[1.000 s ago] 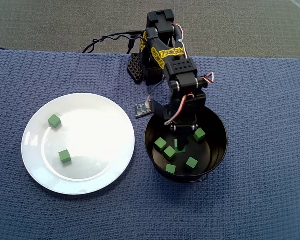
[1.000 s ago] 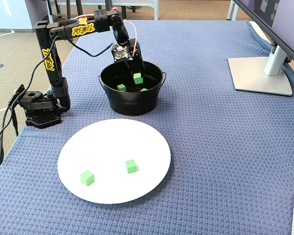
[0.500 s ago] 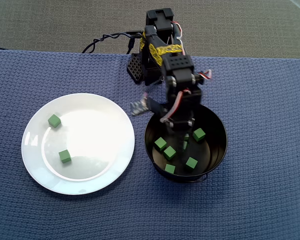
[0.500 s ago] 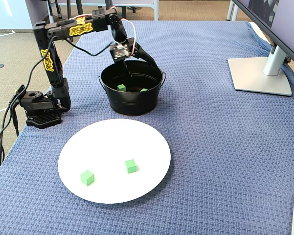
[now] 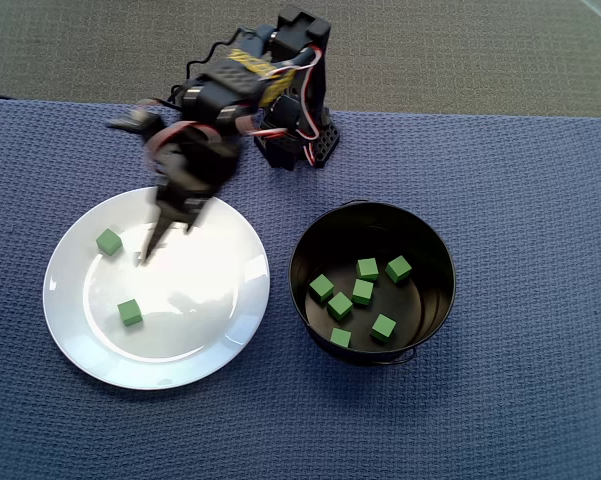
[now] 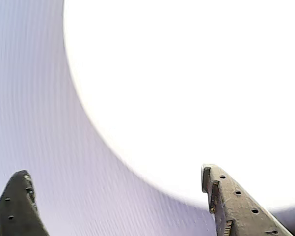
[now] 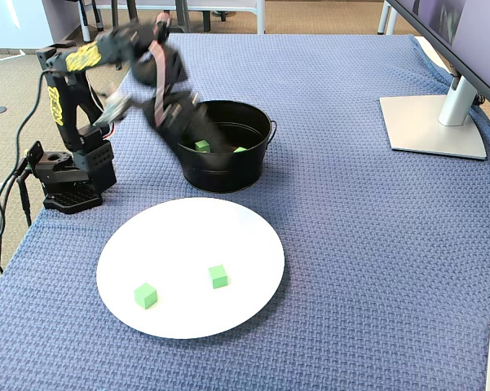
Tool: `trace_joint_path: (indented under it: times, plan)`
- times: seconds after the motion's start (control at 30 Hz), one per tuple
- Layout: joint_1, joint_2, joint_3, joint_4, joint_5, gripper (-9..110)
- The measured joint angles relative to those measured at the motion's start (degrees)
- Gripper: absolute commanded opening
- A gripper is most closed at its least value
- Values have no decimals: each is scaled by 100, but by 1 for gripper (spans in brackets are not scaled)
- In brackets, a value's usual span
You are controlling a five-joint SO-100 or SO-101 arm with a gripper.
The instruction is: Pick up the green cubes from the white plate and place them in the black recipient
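Observation:
Two green cubes (image 5: pixel 108 241) (image 5: pixel 130 312) lie apart on the white plate (image 5: pixel 200 300), seen in the fixed view as cubes (image 7: pixel 145 295) (image 7: pixel 218 276) on the plate (image 7: pixel 187 236). Several more green cubes (image 5: pixel 363 292) rest inside the black recipient (image 5: pixel 296 268), whose wall (image 7: pixel 220 171) faces the fixed camera. My gripper (image 5: pixel 165 240) hangs motion-blurred over the plate's upper part, right of the upper cube. In the wrist view the gripper (image 6: pixel 113 170) is open with nothing between its fingers, over the overexposed plate (image 6: pixel 186 73); no cube shows there.
The arm's base (image 5: pixel 295 140) stands at the cloth's far edge with cables behind it. In the fixed view the blurred arm (image 7: pixel 159 73) crosses in front of the pot, and a monitor stand (image 7: pixel 436 122) sits at the right. A blue woven cloth (image 5: pixel 520 200) covers the table.
The arm swung from above the black recipient leftwards over the white plate. One more cube now lies in the recipient, and the gripper is empty.

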Motion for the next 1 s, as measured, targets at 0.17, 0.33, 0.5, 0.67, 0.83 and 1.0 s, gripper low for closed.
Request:
trace_joint_path:
  times: [0.17,0.33,0.5,0.67,0.83,1.0]
  plan:
    - [729,-817,606,-615,-193,37]
    - [1301,-1406,659,-835,-404,37]
    - [1714,-2021,589,-905,-545,36]
    - [2109,-2654,211,-896,-712,34]
    - [2188,-3103,-229,-721,-747,31]
    - [2215,-3551,-809,-422,-791,30]
